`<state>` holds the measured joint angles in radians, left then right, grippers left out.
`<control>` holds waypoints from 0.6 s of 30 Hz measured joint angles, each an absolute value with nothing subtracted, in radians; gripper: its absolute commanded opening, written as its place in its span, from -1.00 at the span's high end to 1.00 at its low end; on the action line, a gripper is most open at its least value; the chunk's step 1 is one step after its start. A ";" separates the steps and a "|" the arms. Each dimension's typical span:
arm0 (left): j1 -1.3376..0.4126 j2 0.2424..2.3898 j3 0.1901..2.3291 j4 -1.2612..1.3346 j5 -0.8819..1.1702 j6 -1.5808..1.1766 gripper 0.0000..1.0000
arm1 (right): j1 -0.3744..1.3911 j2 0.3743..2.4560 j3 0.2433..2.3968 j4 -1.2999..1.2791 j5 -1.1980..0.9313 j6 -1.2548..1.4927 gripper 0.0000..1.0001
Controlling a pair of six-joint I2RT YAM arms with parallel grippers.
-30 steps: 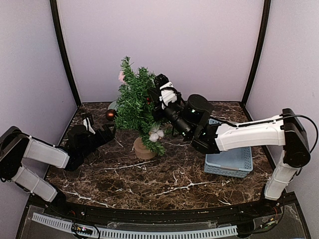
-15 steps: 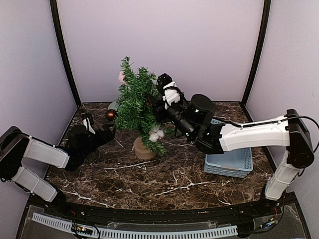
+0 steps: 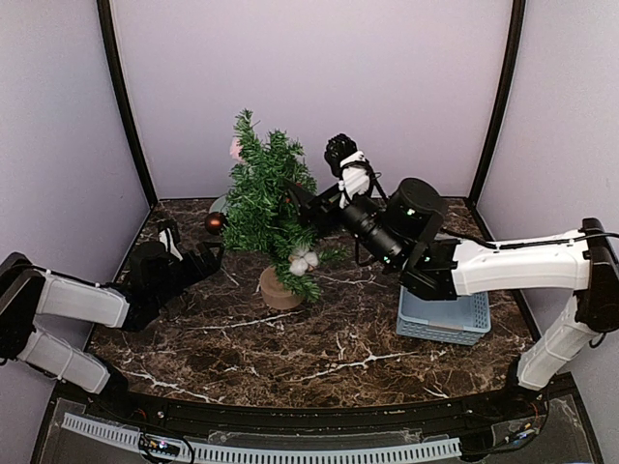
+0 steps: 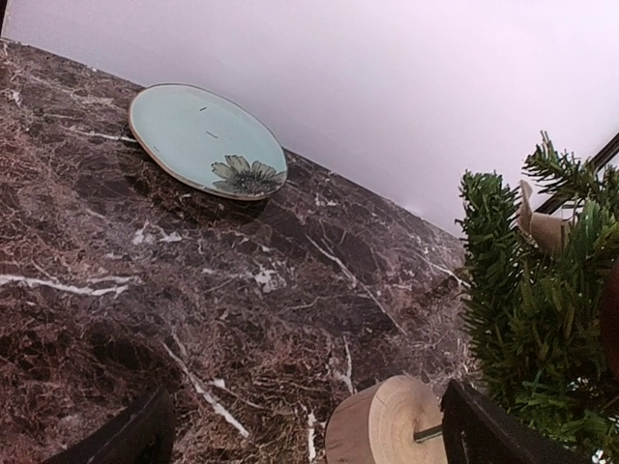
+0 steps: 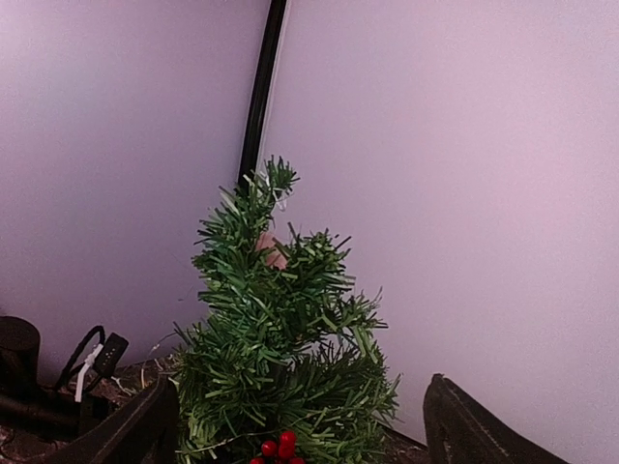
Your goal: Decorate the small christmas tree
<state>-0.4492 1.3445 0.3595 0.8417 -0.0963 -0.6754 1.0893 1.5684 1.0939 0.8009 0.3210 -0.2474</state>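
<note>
The small christmas tree stands at the table's back middle on a round wooden stump. It carries a dark red ball, white cotton puffs, a pink piece near the top and red berries. My right gripper hangs open just right of the tree, nothing between its fingers. In the right wrist view the tree fills the gap ahead. My left gripper lies low and open, left of the stump.
A pale blue flowered plate lies on the marble table behind the tree on the left. A light blue basket sits at the right, under my right forearm. Purple walls close the back and sides.
My right gripper has opened and drawn back to the right, away from the tree's branches. The left arm has hardly moved.
</note>
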 measured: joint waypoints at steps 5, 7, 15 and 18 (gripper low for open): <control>-0.446 1.281 0.387 0.699 -0.100 -0.668 -0.98 | 1.092 1.481 1.059 0.760 0.310 -0.226 -0.92; -0.440 1.255 0.405 0.633 -0.098 -0.667 -0.98 | 1.092 1.439 1.045 0.731 0.314 -0.216 -0.95; -0.347 1.183 0.450 0.384 -0.033 -0.686 -0.97 | 1.069 1.255 0.990 0.555 0.386 -0.117 -0.97; -0.314 1.168 0.471 0.282 0.000 -0.694 -0.97 | 0.998 1.165 0.961 0.432 0.400 -0.027 -0.97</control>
<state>-0.3138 1.1675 0.4709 0.2821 0.0002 -0.6945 0.9981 1.1652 0.9607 0.4320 0.3996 -0.0273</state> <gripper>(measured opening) 0.988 0.984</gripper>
